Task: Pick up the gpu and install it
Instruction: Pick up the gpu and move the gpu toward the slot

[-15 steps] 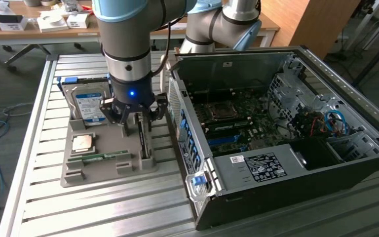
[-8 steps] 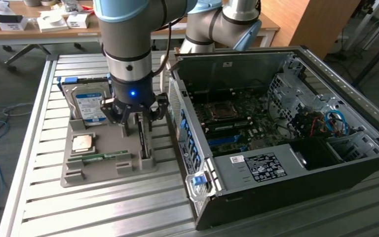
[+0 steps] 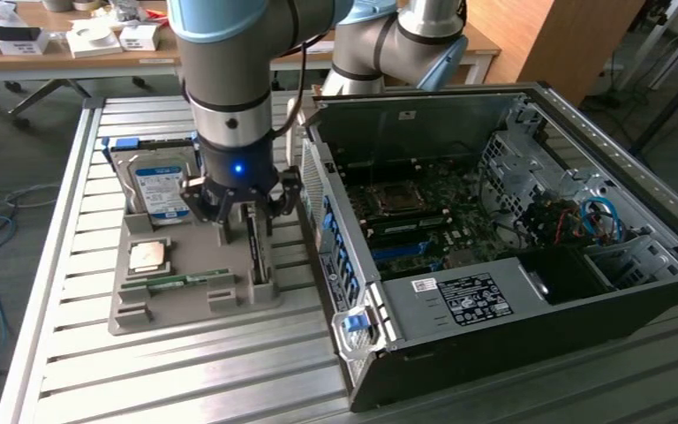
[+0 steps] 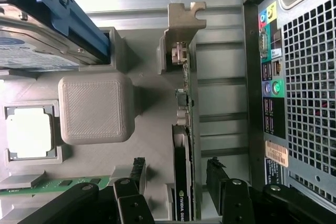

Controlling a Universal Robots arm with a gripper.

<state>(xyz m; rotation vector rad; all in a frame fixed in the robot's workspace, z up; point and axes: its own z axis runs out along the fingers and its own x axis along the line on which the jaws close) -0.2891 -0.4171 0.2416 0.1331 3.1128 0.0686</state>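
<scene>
The gpu stands on edge in a slot of the grey holder tray, its silvery bracket at the end away from my fingers. My gripper is open and straddles the card, one black finger on each side with a gap between pad and board. In the exterior view the gripper hangs straight down over the gpu, just off the open computer case toward the exterior view's left.
The tray also holds a hard drive with a blue-white label, a square processor and a green memory stick. The case's rear panel is close beside the gpu. All rest on a slatted metal table.
</scene>
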